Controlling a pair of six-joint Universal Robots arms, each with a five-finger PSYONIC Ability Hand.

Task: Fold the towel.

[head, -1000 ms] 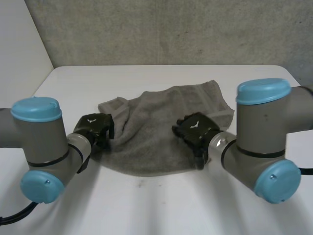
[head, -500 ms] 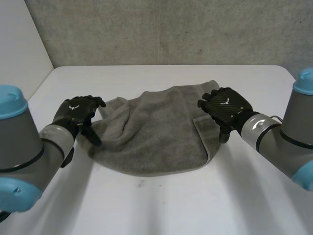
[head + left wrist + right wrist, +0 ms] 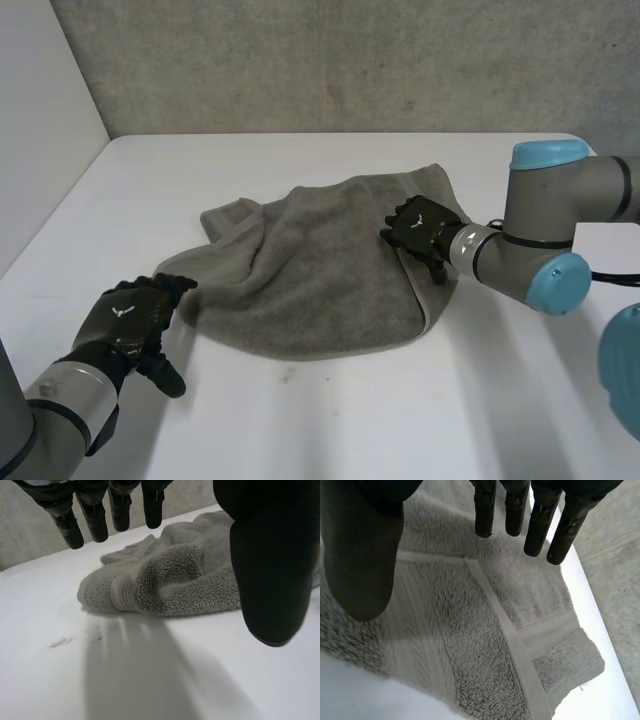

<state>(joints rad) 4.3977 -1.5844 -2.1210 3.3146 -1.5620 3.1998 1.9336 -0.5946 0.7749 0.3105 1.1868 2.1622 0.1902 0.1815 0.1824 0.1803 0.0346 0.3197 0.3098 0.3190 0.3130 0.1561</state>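
- The towel [image 3: 310,275] lay bunched in the middle of the desk [image 3: 330,420]. Its long axis seemed to run from near-left to far-right, with one corner pointing far-right.
- The left hand [image 3: 130,320] was spread and empty, just beside the near-left corner.
- The right hand [image 3: 420,228], with fingers straight and holding nothing, was over the turned-in right edge.
- A hand could catch a doubled layer instead of a true corner, and then, I think, the fold would come out crooked.

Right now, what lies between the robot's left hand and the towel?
Nothing but bare white table: in the left wrist view the left hand hangs open above it, with the towel just beyond the fingertips.
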